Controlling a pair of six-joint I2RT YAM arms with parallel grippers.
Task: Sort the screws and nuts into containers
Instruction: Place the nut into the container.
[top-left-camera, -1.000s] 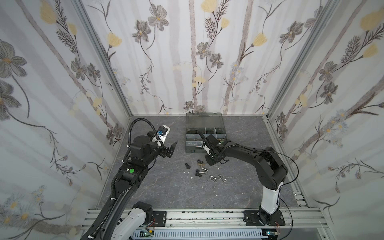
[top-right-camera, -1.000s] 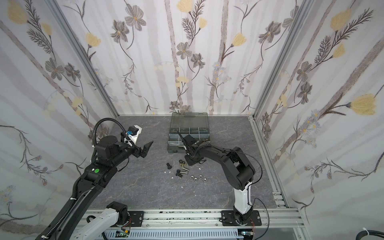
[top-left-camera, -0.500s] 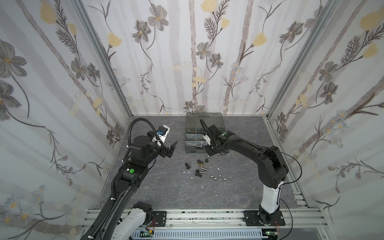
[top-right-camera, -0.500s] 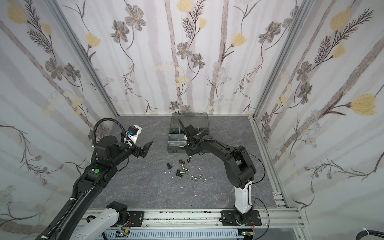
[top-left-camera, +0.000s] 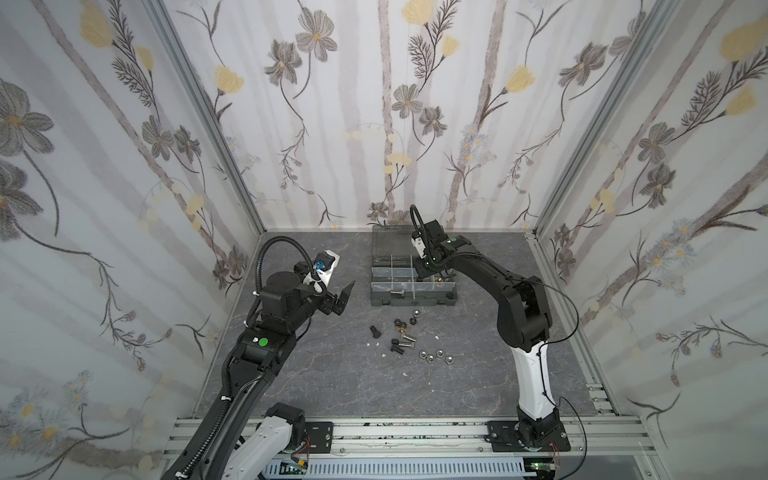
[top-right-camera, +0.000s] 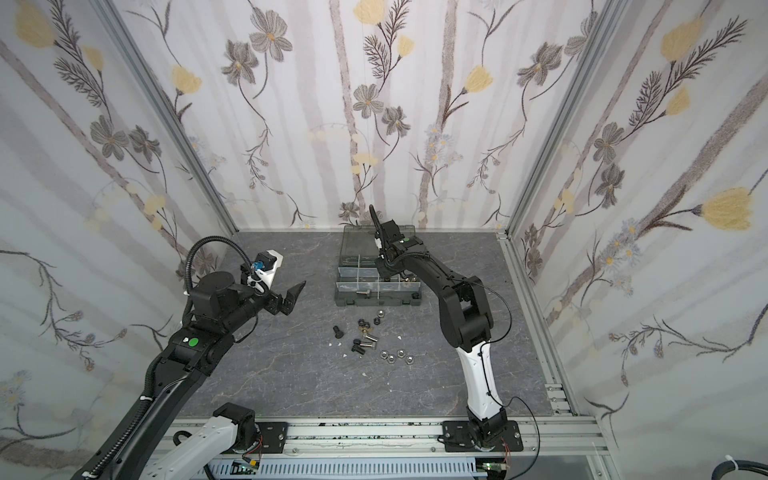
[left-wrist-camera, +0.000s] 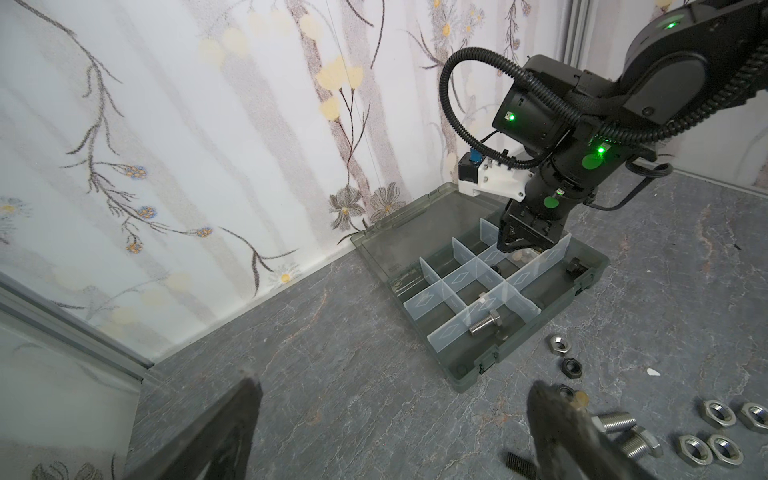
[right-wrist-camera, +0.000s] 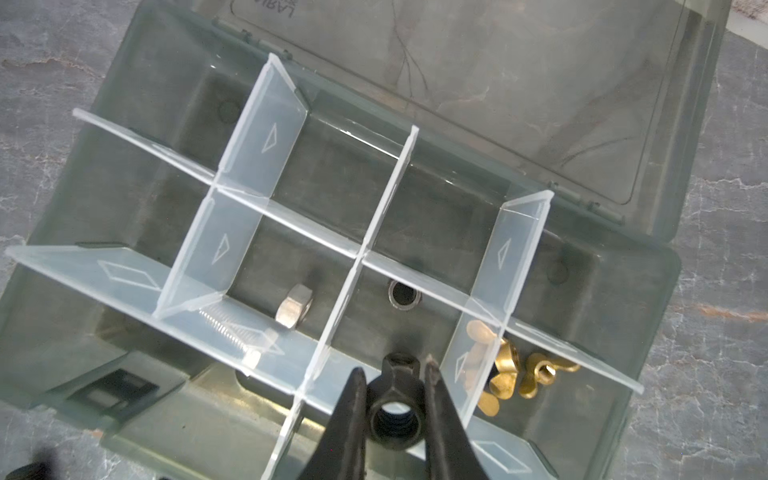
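On the grey table (top-left-camera: 332, 374), the part of the loose pile nearest the rail is a cluster of silver nuts (top-left-camera: 436, 355). A silver screw (top-left-camera: 409, 340) and two short black screws (top-left-camera: 396, 347) lie just beside them, with white flecks (top-left-camera: 376, 344) scattered around. A little farther back lie a lone black screw (top-left-camera: 375, 331), a brass wing nut (top-left-camera: 401, 331) and two loose black nuts (top-left-camera: 397, 322). A single silver nut (top-left-camera: 414, 313) lies closest to the case. Left of the pile, the left gripper (left-wrist-camera: 395, 382) hangs above bare table with its jaws spread wide and nothing between them. Beyond the pile stands the dark grey organizer case (top-left-camera: 411, 302), its compartments (right-wrist-camera: 286, 232) split by translucent dividers. A silver hex-head screw (left-wrist-camera: 484, 325) lies alone in a front-row compartment. In the row behind, a dark nut (right-wrist-camera: 403, 296) sits in a middle compartment. Several brass wing nuts (right-wrist-camera: 509, 368) are heaped in the next compartment towards the right arm's side. The right gripper (right-wrist-camera: 394, 368) reaches down over the case just beside the wing nuts' compartment. Its jaws are drawn nearly together and pinch a black nut (right-wrist-camera: 392, 438), whose hole faces the wrist camera, and the nut is held above the dividers. A second dark hex shape shows just past the fingertips; whether it is part of the held piece or lies in the case cannot be told. Which compartment lies directly beneath is also unclear. Farthest back, the smoky clear lid (top-left-camera: 390, 243) lies folded flat on the table, reaching the flowered wall (top-left-camera: 374, 124).
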